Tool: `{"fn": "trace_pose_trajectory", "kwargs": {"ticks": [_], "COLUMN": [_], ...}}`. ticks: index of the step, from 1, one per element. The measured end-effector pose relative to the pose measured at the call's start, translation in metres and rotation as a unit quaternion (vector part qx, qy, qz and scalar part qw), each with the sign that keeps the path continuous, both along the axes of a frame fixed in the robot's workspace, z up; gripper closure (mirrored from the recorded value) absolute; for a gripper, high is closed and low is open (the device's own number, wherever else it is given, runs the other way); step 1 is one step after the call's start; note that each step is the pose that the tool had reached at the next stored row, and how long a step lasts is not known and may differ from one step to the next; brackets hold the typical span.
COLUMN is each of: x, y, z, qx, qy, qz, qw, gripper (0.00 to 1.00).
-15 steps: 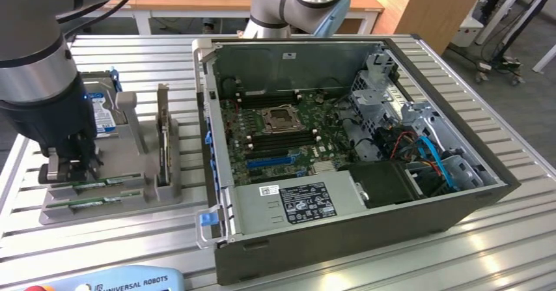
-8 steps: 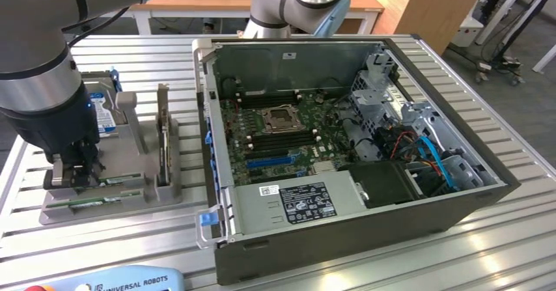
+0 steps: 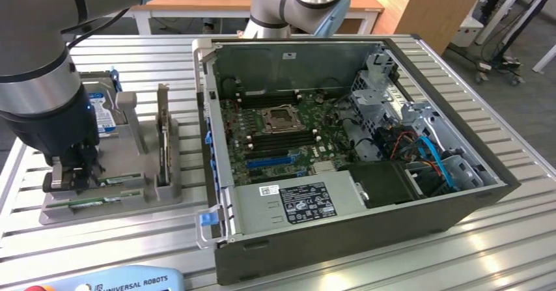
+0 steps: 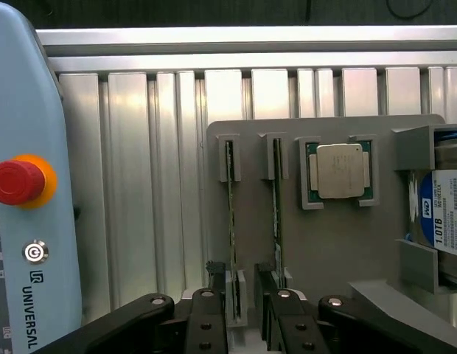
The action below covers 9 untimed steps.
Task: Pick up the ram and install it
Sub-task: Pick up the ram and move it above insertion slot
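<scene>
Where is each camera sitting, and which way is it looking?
Exterior view: sits off the arm, above the table, looking down at the open computer case and grey holder; the robot's arm and gripper show on the exterior view's left.
Wrist view: sits on the wrist, looking down past the open gripper at a ram stick, a second ram stick, a processor chip and the pendant.
Both share: the gripper, the holder and the blue-labelled hard drive.
</scene>
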State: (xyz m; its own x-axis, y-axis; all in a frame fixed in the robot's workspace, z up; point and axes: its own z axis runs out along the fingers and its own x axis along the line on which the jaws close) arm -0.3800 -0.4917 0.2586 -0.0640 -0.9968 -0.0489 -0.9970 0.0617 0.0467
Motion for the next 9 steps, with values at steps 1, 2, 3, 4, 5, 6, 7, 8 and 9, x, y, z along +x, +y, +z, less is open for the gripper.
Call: {"fn": "trace_pose_trajectory", "kwargs": {"ticks": [1, 2, 3, 4, 5, 6, 7, 8, 9], "x": [0.0000, 0.0000, 0.0000, 0.0000, -0.0001, 0.0000, 0.0000, 0.0000, 0.0000], "y": [-0.0010, -0.0020, -0.0027, -0.0033, -0.0034, -0.0034, -0.0034, -0.0034, -0.0035], "z": [0.0000, 0.0000, -0.0001, 0.0000, 0.0000, 0.0000, 0.0000, -0.0002, -0.0010], "qx": [0.0000, 0.0000, 0.0000, 0.0000, 0.0000, 0.0000, 0.0000, 0.0000, 0.0001], "qy": [0.0000, 0.0000, -0.0001, 0.0000, 0.0000, 0.0000, 0.0000, 0.0000, -0.0002], "qz": [0.000, 0.000, 0.000, 0.000, 0.000, 0.000, 0.000, 0.000, 0.000], "qw": [1.0000, 1.0000, 1.0000, 1.0000, 1.0000, 1.0000, 1.0000, 1.0000, 1.0000], "gripper": [0.70, 0.70, 0.70, 0.70, 0.70, 0.70, 0.70, 0.70, 0.70]}}
